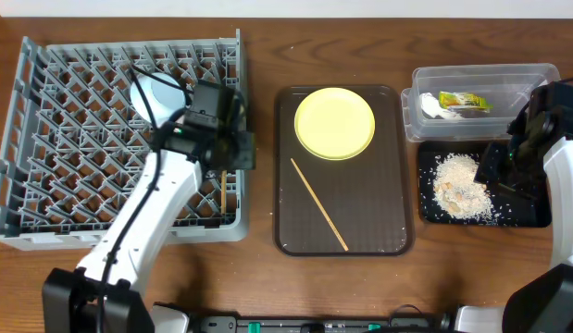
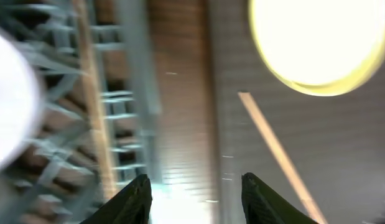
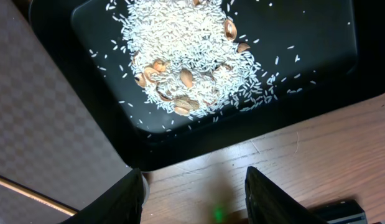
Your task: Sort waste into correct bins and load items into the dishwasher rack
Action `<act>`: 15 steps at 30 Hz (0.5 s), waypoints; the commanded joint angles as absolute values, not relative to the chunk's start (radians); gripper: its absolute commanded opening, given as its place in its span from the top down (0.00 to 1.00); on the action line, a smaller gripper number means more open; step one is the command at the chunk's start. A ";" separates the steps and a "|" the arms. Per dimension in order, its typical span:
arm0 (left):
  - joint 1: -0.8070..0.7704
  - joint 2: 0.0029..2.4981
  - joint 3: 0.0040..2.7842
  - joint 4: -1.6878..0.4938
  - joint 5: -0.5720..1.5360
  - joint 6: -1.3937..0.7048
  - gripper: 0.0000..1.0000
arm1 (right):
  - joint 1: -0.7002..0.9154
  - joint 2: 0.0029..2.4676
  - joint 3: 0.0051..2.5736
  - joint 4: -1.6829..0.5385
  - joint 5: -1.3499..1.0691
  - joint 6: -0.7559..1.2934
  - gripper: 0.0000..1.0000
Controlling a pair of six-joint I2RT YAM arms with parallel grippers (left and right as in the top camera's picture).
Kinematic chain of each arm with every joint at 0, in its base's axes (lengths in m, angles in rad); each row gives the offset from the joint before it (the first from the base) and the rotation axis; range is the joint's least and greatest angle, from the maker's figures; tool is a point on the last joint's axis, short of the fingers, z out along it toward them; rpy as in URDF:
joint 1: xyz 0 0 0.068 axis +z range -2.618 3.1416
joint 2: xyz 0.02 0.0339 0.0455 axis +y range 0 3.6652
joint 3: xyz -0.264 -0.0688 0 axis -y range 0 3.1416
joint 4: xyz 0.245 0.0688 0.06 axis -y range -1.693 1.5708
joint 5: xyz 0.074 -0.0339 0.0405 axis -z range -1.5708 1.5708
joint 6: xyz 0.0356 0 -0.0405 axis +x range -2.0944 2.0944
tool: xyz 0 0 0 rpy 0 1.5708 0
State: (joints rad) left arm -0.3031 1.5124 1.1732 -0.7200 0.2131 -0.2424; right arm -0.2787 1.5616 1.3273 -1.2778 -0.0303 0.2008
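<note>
Left gripper (image 1: 238, 148) (image 2: 195, 199): it is seen with its fingers apart and nothing between them; it is held above the right edge of the rack, on the side facing the brown tray.
Right gripper (image 1: 504, 171) (image 3: 195, 202): its jaws are parted and nothing is gripped; from overhead it is seen over the black tray, beside the food scraps, and in the wrist view bare wood is seen between the fingers at that tray's edge.
Rack (image 1: 82, 157) (image 2: 86, 124): it is placed at the left of the table (image 1: 258, 268); it is blurred in the left wrist view.
Bowl (image 1: 164, 92): a white one is set inside the rack, near its far side, partly hidden by the left arm.
Brown tray (image 1: 388, 231) (image 2: 341, 162) (image 3: 43, 112): it is laid between the rack and the two bins.
Plate (image 1: 334, 122) (image 2: 316, 43): it is laid flat on the far half of the brown tray.
Chopstick (image 1: 318, 203) (image 2: 273, 149): it is laid slantwise on the brown tray, near the plate but apart from it; another can be made out in the rack.
Tub (image 1: 536, 79): it is placed at the far right, just behind the black tray.
Wrapper (image 1: 464, 100): it is lying inside the tub.
Scrap (image 1: 432, 109): it is lying in the tub, just beside the wrapper.
Black tray (image 1: 527, 213) (image 3: 304, 56): it is set at the right, near the brown tray.
Food scraps (image 1: 460, 183) (image 3: 192, 56): rice and brown shell pieces are heaped in the left half of the black tray.
</note>
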 commanded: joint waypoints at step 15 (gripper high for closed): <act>-0.648 1.768 1.197 -0.651 0.216 -0.849 0.36 | -0.287 1.542 1.334 -1.279 -0.057 0.192 0.49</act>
State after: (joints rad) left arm -0.6220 1.7119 1.1755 -0.6666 0.2325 -0.7486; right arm -0.2787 1.5616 1.3273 -1.2785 -0.0525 0.2008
